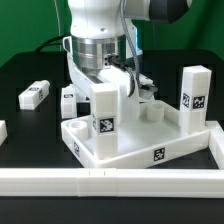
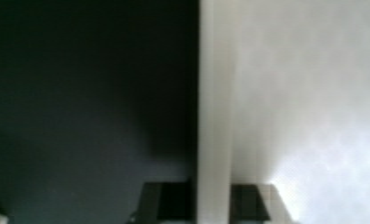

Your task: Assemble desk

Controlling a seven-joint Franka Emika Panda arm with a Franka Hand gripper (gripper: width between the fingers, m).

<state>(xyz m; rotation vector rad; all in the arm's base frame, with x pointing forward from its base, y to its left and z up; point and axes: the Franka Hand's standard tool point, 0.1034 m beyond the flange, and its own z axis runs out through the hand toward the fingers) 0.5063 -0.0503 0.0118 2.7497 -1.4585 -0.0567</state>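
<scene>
Loose legs lie well apart from the jaws: square, matte white, tagged. An upright leg stands across the tabletop from them. The gripper is pinched almost together on the thin rim of the tabletop, I judge. A far leg stands beyond. Drag slowly, level; smooth plastic slips.

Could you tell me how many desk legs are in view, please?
4. A front leg and a far-corner leg stand on the tabletop; an outer leg and a nearer leg lie loose at the exterior view's left.
</scene>
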